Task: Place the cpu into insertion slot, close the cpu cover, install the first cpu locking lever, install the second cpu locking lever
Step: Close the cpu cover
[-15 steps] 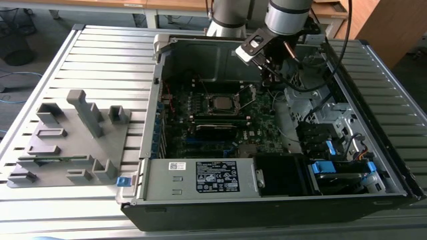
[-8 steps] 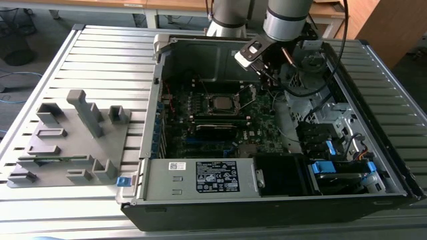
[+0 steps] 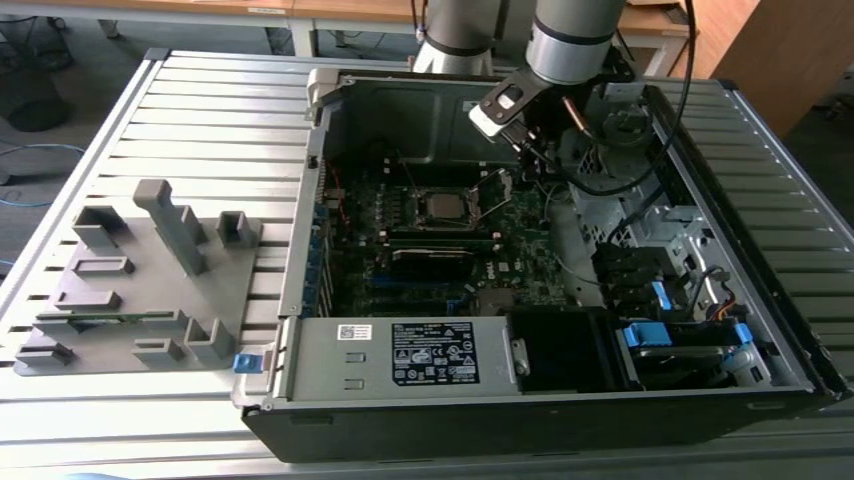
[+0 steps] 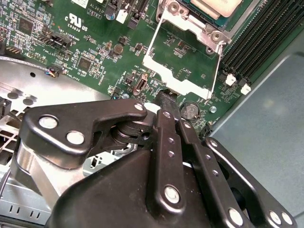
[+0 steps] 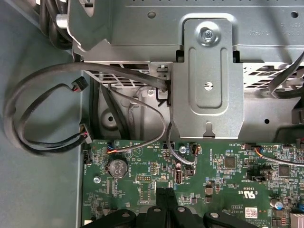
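The cpu [image 3: 441,207] lies flat in the insertion slot [image 3: 442,224] on the green motherboard, its pale metal top up; in the second wrist view the cpu [image 4: 214,5] sits at the picture's edge. The cpu cover [image 4: 187,84], a thin silver frame with a large window, is swung open away from the slot, and a thin wire lever [image 4: 218,64] runs along one side of it. In the exterior view the cover [image 3: 499,192] stands raised beside the cpu. My gripper [image 4: 166,98] hangs just off the cover's free edge, fingers shut together on nothing. The gripper [image 5: 166,194] hovers over the board.
A labelled power supply box [image 3: 400,352] fills the case's near end. Black memory slots [image 4: 256,38] run beside the socket. A coin battery [image 5: 116,167], looping black cables [image 5: 38,118] and a metal bracket [image 5: 206,80] lie close. A grey fixture rack [image 3: 134,280] stands at the exterior view's left.
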Tool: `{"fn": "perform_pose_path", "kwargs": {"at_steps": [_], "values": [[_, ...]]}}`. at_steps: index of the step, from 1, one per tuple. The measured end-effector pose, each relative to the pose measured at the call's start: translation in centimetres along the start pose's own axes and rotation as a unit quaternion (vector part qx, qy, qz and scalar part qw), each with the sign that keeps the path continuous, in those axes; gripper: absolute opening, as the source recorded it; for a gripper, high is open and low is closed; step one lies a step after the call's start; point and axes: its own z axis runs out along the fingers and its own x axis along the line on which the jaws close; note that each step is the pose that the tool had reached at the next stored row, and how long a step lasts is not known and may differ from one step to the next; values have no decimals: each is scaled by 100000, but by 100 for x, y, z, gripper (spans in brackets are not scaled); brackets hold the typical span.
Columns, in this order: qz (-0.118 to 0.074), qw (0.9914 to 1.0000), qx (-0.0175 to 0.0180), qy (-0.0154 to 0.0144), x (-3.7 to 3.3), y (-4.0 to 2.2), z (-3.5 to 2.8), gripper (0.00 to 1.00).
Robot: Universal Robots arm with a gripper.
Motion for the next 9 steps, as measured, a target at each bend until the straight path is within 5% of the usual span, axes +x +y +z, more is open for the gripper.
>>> {"fn": "perform_pose_path", "kwargs": {"at_steps": [9], "values": [[15,100000,0,-1,0,-13,0,11]]}}
